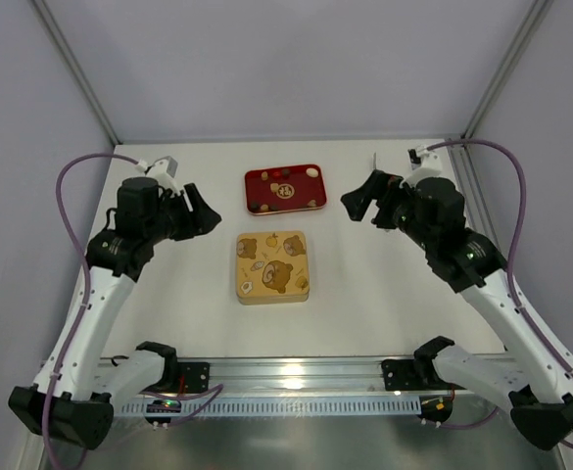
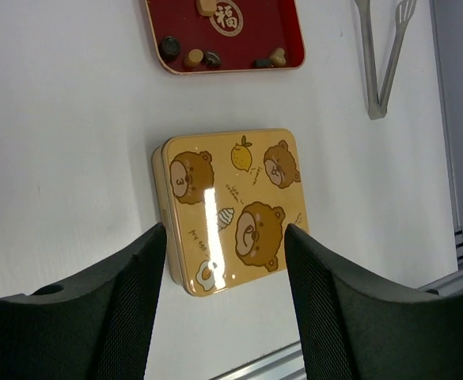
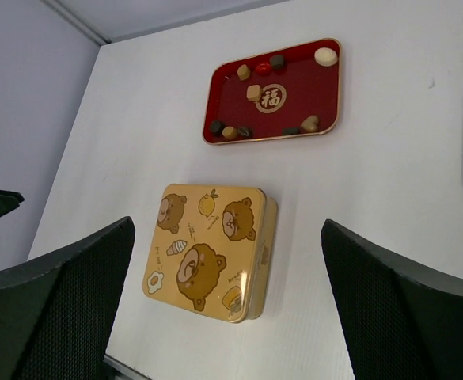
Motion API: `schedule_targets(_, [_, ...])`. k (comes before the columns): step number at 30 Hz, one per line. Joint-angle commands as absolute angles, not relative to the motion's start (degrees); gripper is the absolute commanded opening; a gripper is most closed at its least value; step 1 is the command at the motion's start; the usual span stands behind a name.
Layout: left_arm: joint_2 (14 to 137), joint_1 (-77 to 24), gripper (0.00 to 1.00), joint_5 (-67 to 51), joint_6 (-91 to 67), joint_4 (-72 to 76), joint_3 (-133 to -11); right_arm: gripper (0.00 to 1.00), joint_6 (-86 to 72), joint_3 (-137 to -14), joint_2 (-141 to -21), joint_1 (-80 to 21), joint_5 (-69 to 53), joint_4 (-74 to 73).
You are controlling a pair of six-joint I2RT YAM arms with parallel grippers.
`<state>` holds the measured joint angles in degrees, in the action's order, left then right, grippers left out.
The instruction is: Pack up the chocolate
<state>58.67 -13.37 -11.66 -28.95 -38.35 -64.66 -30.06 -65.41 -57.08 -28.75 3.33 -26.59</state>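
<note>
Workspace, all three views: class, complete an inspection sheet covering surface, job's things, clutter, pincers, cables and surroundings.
Surface: white table.
Job's things: chocolate pieces lie in the red tray, beyond the gold bear tin, whose lid is shut.
Clutter: metal tongs right of the tray.
Pincers: left pincer and right pincer both open, empty, raised either side of the tin.
Cables: a purple cable loops from each arm.
Surroundings: plain grey walls; metal rails along the walls and the table's front edge.

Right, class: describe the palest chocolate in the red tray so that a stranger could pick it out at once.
On the white table, beyond the gold bear-printed tin, lies a red tray. Look in its far right corner for the chocolate piece: it is a cream oval, and every other piece is darker.
</note>
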Motion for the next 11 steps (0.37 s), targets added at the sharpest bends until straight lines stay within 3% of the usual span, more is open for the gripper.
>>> schedule_targets(1, [54.9, -13.4, 0.61, -12.5, -26.2, -42.7, -65.5, 1.00, -28.4, -61.6, -52.3, -28.6, 9.3, -30.8])
schedule_targets(11, [51.4, -13.4, 0.62, -14.4, -27.2, -43.6, -65.7, 1.00, -27.9, -58.3, -43.2, -28.6, 14.5, -32.8])
